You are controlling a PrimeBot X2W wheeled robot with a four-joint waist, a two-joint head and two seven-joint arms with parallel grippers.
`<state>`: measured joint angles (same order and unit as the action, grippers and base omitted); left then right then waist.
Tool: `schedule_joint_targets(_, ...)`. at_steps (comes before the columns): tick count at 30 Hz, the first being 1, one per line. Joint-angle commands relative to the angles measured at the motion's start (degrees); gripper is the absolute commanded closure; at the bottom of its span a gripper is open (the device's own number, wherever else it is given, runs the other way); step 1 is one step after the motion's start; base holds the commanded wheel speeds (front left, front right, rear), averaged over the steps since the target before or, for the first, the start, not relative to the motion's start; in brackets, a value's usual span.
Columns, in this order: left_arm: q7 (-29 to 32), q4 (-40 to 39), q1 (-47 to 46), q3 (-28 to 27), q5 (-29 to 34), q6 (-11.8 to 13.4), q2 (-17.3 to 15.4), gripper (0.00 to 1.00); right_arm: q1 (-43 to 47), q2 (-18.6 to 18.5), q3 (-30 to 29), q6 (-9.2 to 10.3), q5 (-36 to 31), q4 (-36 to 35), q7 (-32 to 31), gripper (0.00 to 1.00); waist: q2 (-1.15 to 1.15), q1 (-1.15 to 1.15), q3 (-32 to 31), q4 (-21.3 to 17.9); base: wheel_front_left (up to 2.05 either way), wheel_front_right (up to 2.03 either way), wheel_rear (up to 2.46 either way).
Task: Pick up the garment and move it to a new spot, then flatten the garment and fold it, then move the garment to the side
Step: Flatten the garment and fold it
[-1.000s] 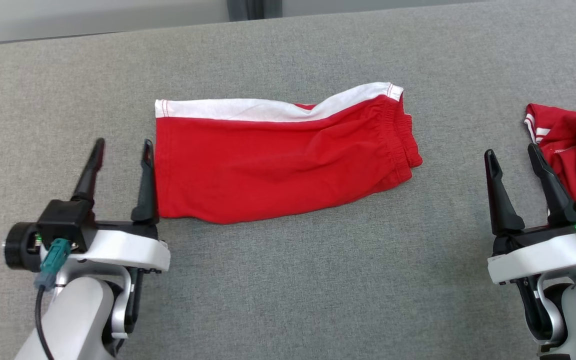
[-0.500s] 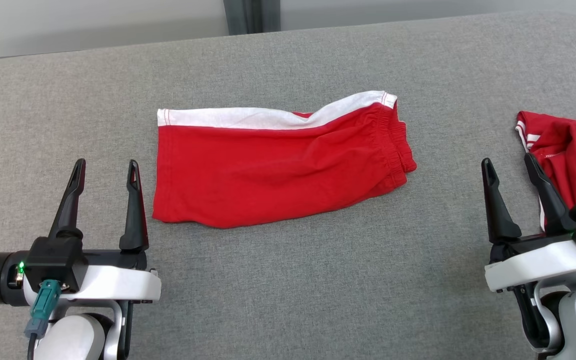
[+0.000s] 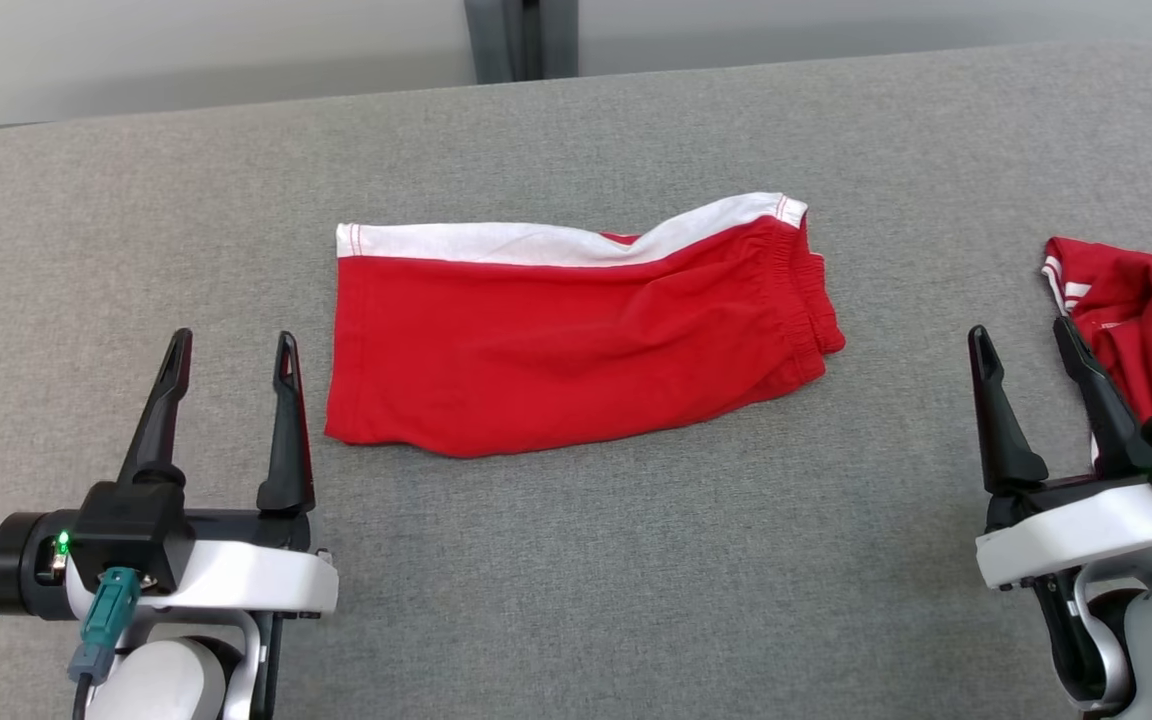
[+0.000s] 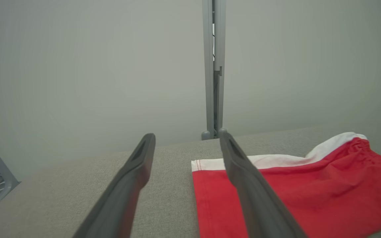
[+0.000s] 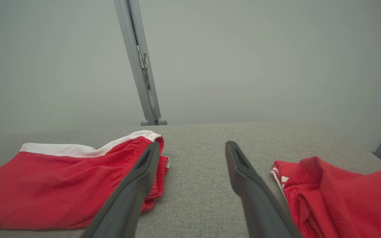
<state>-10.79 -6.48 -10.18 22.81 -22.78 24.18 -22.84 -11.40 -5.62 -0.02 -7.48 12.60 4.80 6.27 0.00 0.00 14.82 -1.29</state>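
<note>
Grey woven cloth covers the table [image 3: 636,560]. Nearest the robot both tools are held level well above it, the left tool [image 3: 233,337] at about 8 o'clock in the head view and the right tool [image 3: 1019,328] at about 4 o'clock, each with fingers spread wide and nothing between them. Just beyond, mid-table, lies the garment [image 3: 576,340]: red shorts doubled over, hem edge just beside the left tool's inner finger, white side stripe [image 3: 496,243] along the 12 o'clock edge, gathered waistband [image 3: 804,290] toward 2 o'clock. It looks folded already, so the step in hand is probably one more fold or the shift aside. Either way, take both near corners at once, pinch through every layer, lift only slightly and move the tools together so the layers do not slide apart; the thicker, rumpled waistband end wants the deeper bite. A second red garment [image 3: 1151,320] at 3 o'clock lies close behind the right tool's outer finger and is best avoided. Farthest off, a grey post [image 3: 521,40] stands at 12 o'clock.
</note>
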Motion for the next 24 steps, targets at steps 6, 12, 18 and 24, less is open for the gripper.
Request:
schedule_joint_targets(6,-0.6,0.0,-1.3,0.8,-0.1,-0.7,0.7,0.0,-3.1,-0.4,-0.2,-0.03,0.5,3.7,-1.0,0.0,0.0,0.0,1.7,2.8,0.0,0.0,0.0)
schedule_joint_targets(12,-0.9,0.9,-3.0,2.3,-0.1,-1.6,2.1,0.0,-8.3,-0.2,2.5,-0.03,0.9,12.6,-0.2,0.0,0.0,0.0,4.3,5.5,0.0,0.0,0.0)
schedule_joint_targets(18,-1.5,2.6,-4.8,3.4,-0.2,-2.5,3.2,0.0,-13.2,0.8,5.6,-0.03,2.3,21.8,1.6,0.0,0.0,0.0,6.0,7.2,0.0,0.0,0.0)
schedule_joint_targets(24,-2.2,4.3,-6.0,3.7,-0.4,-3.4,4.1,0.0,-15.8,1.2,4.0,0.0,1.5,30.1,2.1,0.0,0.0,0.0,6.7,7.6,0.0,0.0,0.0)
